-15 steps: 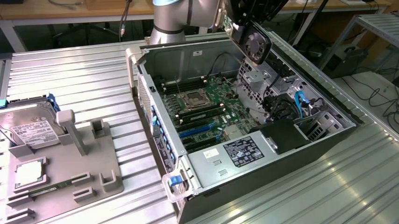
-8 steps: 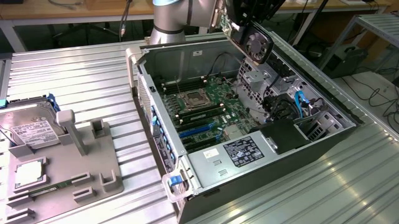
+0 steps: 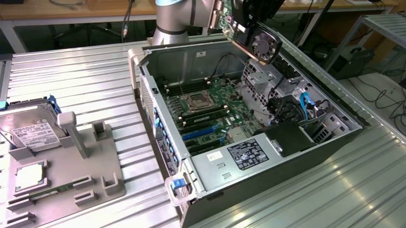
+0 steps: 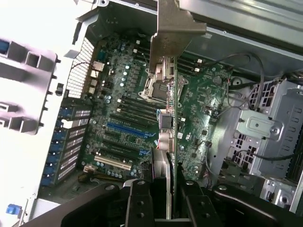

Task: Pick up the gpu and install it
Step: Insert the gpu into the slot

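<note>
Gripper (image 4: 163,191) pinches the gpu (image 4: 171,118) along one long edge, a finger on each face, so the card hangs on edge with its metal bracket (image 4: 173,28) at the end away from the fingers. In the exterior view the gripper (image 3: 254,12) holds the gpu (image 3: 259,42) in the air above the far rim of the open case (image 3: 190,57), fan side turned outward and clear of everything inside.

The pick-up is done: the card is off the worktop (image 3: 76,76) and over the case, which lies on its side near the worktop's middle. A grey holder (image 3: 95,166) at the worktop's edge on the exterior view's left carries the hard drive (image 3: 32,133).

The install is not done. The gpu touches neither the motherboard (image 3: 216,107) nor the blue slots (image 4: 130,128), which sit empty below it. From the wrist view the card appears to run crosswise to those slots, so I judge it not yet lined up. Seating the card in a slot, with the bracket at the case's back wall, is what remains.
</note>
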You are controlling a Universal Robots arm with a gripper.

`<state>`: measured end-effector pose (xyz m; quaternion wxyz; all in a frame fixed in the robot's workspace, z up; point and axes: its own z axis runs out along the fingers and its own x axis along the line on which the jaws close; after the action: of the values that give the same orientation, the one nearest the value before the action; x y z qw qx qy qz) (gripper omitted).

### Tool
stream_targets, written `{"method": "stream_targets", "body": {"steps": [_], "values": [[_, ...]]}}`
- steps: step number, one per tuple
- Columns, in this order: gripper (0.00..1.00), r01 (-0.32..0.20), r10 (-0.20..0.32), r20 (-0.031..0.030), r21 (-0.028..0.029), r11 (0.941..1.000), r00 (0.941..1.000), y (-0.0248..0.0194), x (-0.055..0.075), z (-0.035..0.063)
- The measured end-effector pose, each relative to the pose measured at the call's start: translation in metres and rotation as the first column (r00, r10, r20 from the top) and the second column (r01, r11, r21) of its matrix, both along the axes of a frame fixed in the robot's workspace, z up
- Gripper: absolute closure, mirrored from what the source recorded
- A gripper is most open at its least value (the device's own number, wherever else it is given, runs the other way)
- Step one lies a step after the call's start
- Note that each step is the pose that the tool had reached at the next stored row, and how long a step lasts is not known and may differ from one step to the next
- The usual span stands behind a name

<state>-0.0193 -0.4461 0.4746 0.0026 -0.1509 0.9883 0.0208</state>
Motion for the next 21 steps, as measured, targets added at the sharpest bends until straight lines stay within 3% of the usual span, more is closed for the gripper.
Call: {"method": "stream_targets", "body": {"steps": [4, 10, 17, 21], "values": [[0.72, -0.063, 0.063, 0.0001, 0.0000, 0.9980, 0.9980, 0.0000, -0.0001, 0.0000], [0.72, -0.145, 0.145, 0.0000, 0.0000, 0.9894, 0.9894, 0.0000, -0.0002, 0.0000], [0.72, -0.245, 0.245, 0.0000, 0.0001, 0.9695, 0.9695, 0.0000, -0.0002, 0.0000], [0.72, -0.301, 0.301, 0.0000, 0.0000, 0.9536, 0.9536, 0.0000, -0.0002, 0.0000]]}}
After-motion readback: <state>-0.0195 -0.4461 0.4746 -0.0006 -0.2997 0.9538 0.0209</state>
